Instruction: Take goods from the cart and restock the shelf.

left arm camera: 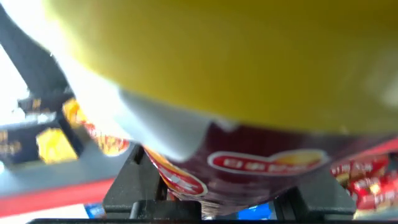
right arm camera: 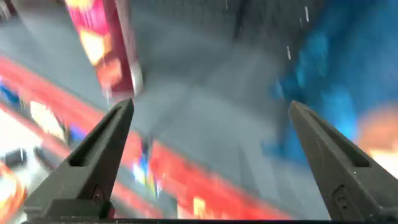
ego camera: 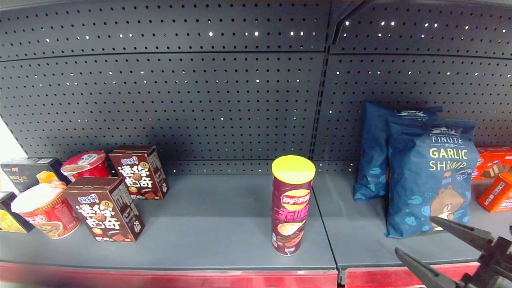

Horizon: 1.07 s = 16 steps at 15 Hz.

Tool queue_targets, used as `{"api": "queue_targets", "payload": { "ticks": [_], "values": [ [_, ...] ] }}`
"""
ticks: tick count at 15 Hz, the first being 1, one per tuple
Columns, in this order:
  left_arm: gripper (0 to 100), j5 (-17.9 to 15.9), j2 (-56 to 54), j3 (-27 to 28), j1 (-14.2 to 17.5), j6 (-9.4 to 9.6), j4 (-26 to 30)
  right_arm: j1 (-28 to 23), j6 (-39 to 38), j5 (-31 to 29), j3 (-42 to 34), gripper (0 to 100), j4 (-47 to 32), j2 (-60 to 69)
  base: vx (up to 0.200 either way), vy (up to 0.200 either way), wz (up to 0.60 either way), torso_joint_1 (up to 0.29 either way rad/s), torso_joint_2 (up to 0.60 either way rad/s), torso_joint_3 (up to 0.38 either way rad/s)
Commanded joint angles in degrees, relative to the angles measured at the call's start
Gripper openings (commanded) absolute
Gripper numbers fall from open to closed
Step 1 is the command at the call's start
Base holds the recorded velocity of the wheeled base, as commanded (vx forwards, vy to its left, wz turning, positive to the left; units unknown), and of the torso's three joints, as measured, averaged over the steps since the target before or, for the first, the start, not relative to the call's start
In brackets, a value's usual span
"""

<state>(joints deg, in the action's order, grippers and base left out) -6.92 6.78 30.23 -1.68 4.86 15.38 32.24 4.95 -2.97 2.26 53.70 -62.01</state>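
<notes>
The right claw (ego camera: 414, 234) hangs at the near right, just before the red edge (ego camera: 160, 276) of the shelf (ego camera: 224, 224). Its two black fingers stand wide apart with nothing between them. They point toward the front bag (ego camera: 430, 176) but do not touch it. The left claw (left arm camera: 221, 186) I see from its own wrist camera. As far as I can judge it is clamped on a second can (left arm camera: 267, 155), dark red with a yellow lid, which sits between the fingers very close to the lens. The other can (ego camera: 292, 204), of the same kind, stands upright on the grey shelf near the middle. It is toward the near edge, just left of the seam between the two shelf boards, and well apart from all other goods. Right of the seam the blue front bag stands upright, and the back bag (ego camera: 374, 152) stands farther in and a little to the left, partly covered by it. At the far right lie orange boxes (ego camera: 498, 192). On the left side two brown boxes (ego camera: 106, 208) stand upright, one near and one far. Just beside each on its left is one of two noodle cups (ego camera: 46, 212), both tilted. Black boxes (ego camera: 30, 172) are at the left end of the shelf. A dark pegboard (ego camera: 200, 100) closes the shelf at the back.
</notes>
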Motion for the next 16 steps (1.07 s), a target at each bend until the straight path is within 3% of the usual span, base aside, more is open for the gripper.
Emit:
{"api": "queue_targets", "payload": {
  "ticks": [1, 3, 5, 9, 11, 16],
  "values": [
    [0, -2.48, 4.21, 2.46, -0.16, 0.59, 0.44, -2.27, -0.29, -4.23, 5.22, 100, -26.01, 23.25, 0.000, 0.000, 0.00, 0.000, 0.00, 0.000],
    [0, -4.06, 9.66, 4.75, -0.25, 0.67, 0.08, -5.88, -1.35, -9.15, 8.29, 100, -34.89, 28.00, 0.000, 0.000, 0.00, 0.000, 0.00, 0.000],
    [0, -8.28, 16.07, 6.24, -0.34, 0.67, -1.94, -7.72, -1.43, -9.42, 8.20, 100, -35.51, 29.67, 0.000, 0.000, 0.00, 0.000, 0.00, 0.000],
    [0, -13.82, 31.45, 6.24, -0.69, 1.11, -13.71, -10.62, -2.31, -9.33, 8.38, 100, -36.03, 28.09, 0.000, 0.000, 0.00, 0.000, 0.00, 0.000],
    [0, -14.78, 38.84, 6.24, -2.71, 1.11, -19.34, -10.80, -2.40, -9.33, 8.12, 100, -36.12, 28.00, 0.000, 0.000, 0.00, 0.000, 0.00, 0.000],
    [0, -14.35, 53.60, 7.03, -11.24, 1.11, -29.89, -10.71, -2.40, -9.33, 7.94, 100, -37.35, 27.21, 0.000, 0.000, 0.00, 0.000, 0.00, 0.000]
  ]
}}
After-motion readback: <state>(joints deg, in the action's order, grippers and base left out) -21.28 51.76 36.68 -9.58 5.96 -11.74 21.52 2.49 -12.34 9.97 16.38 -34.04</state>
